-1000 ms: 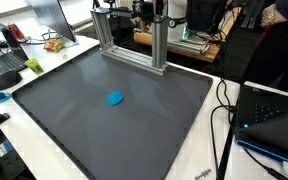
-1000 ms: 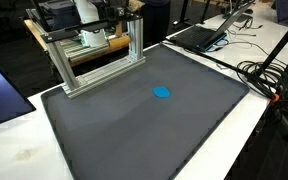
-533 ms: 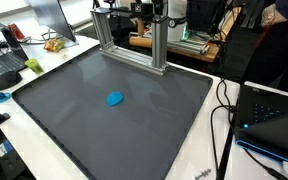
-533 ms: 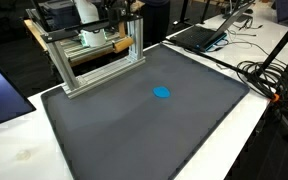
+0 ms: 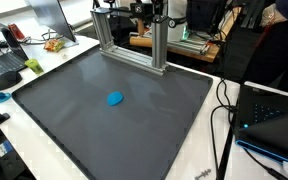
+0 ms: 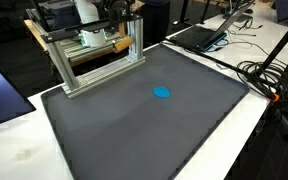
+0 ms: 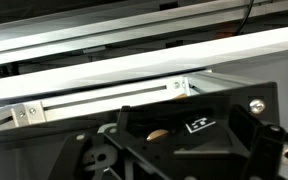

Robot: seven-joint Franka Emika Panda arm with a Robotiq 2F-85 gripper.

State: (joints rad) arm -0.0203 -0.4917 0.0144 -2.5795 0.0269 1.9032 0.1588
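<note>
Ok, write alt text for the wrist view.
A silver metal rail with small brackets crosses the picture at a slight tilt, pale bands above it. The black body of the claw fills the bottom edge; its fingertips are in view.

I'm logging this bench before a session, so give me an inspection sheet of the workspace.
Surface: dark grey rectangular mat lying flat on a white table.
Job's things: small blue round object, alone near the mat's middle.
Clutter: green object and teal object on the table beside the mat.
Grippers: black tool up at the aluminium frame, open, holding nothing, away from the blue object.
Cables: black cables along the table edge, off the mat.
Surroundings: open laptop on the neighbouring desk.
</note>
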